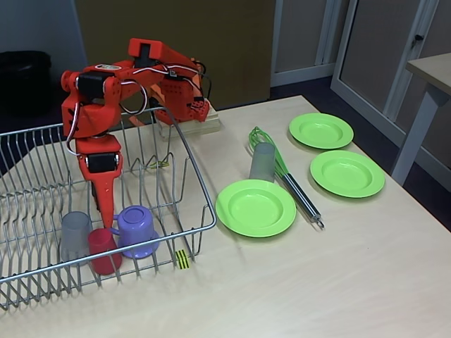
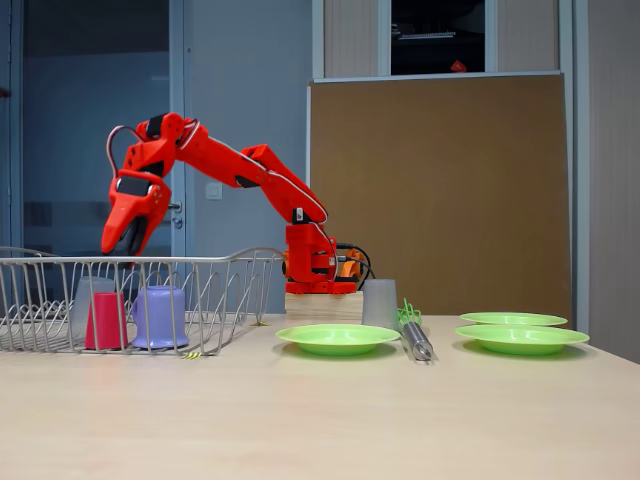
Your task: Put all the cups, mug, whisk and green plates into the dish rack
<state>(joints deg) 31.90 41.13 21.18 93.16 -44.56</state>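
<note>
My orange gripper (image 1: pixel 106 215) (image 2: pixel 124 247) hangs point-down above the silver wire dish rack (image 1: pixel 184 151) (image 2: pixel 230 262). Its fingers stand slightly open and hold nothing. Inside the rack a grey cup (image 1: pixel 74 236) (image 2: pixel 84 300), a red cup (image 1: pixel 103 251) (image 2: pixel 105 320) and the lilac mug (image 1: pixel 136 229) (image 2: pixel 160 316) stand mouth-down, just below the gripper. On the table, another grey cup (image 1: pixel 262 162) (image 2: pixel 380 303) stands against the green wires of the whisk (image 1: pixel 301 194) (image 2: pixel 414 337). Three green plates lie to the right of the rack: one near it (image 1: pixel 255 207) (image 2: pixel 337 338), two farther right (image 1: pixel 320 130) (image 1: pixel 347 173) (image 2: pixel 520 338).
The arm's base sits on a wooden block (image 1: pixel 190 125) (image 2: pixel 322 305) behind the rack. A yellow-and-black tag (image 1: pixel 182 259) lies on the table at the rack's front right corner. Bare tabletop (image 1: pixel 296 289) stretches across the front. Another table's corner (image 1: pixel 433 70) stands at the far right.
</note>
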